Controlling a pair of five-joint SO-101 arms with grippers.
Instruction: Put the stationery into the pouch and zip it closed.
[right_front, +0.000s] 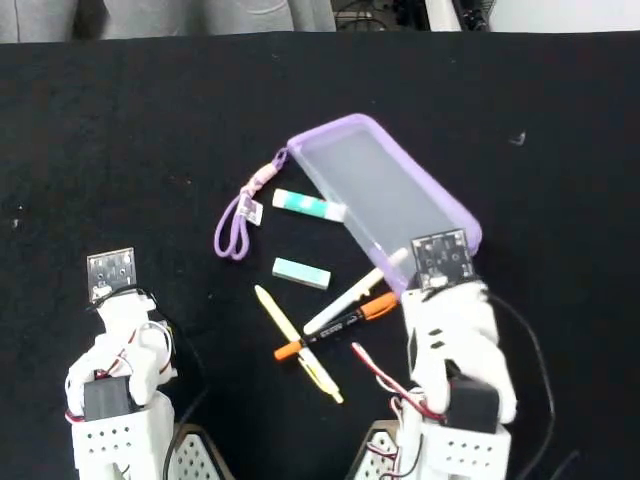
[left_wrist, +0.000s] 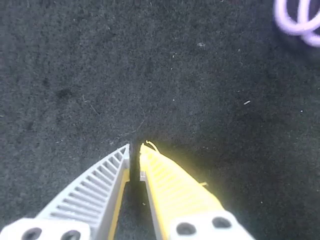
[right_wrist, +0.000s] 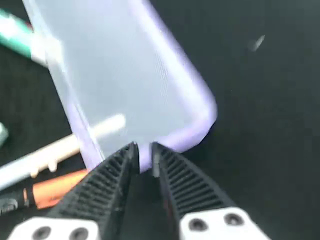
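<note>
Left claw closed, over bare tabletop. Strap looped off pouch corner. Green pen touches pouch edge. Eraser, yellow pen, orange marker, white pen clustered mid-tabletop. Pouch flat, diagonal. Right claw hovers over pouch's near rim.

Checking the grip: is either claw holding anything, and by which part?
The right claw hovers over the near-end rim of the translucent purple zip pouch; neither claw holds anything.

White pen tip dim behind pouch; strap half off-frame
</note>
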